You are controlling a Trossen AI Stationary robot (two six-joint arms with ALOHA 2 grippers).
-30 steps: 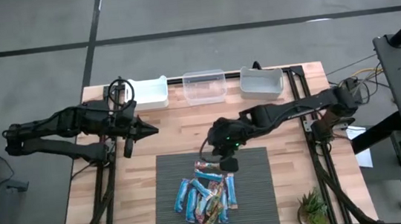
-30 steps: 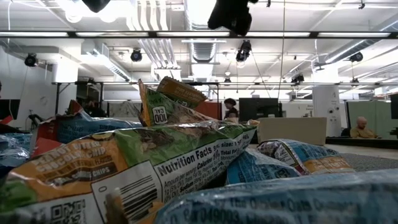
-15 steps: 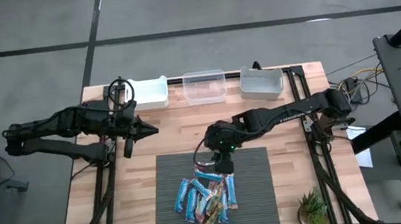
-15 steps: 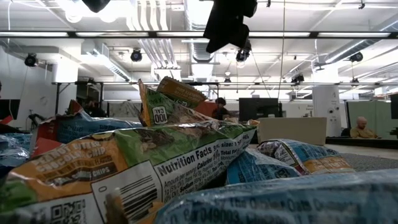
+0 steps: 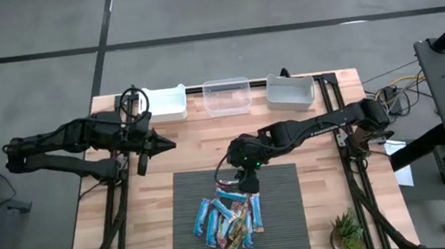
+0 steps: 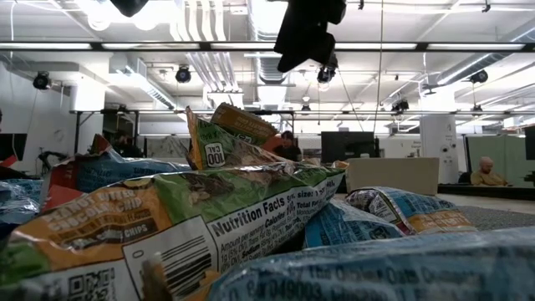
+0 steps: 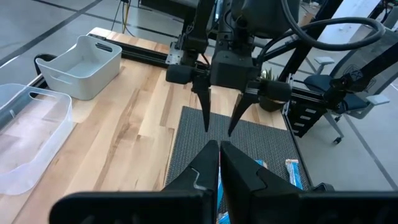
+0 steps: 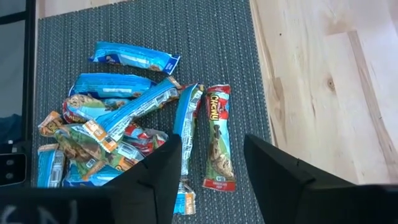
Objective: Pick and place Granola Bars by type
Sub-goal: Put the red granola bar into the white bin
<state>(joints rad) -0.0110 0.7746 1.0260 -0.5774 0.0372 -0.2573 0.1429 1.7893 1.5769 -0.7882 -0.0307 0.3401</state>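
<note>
Granola Bars (image 5: 231,221) piled, three bins (image 5: 227,96), right gripper (image 5: 247,186) open

An open-plan lab is showing: exposed ceiling ducts (image 6: 201,50), monitors (image 6: 349,145), seated people (image 6: 481,171) working behind the table.
</note>
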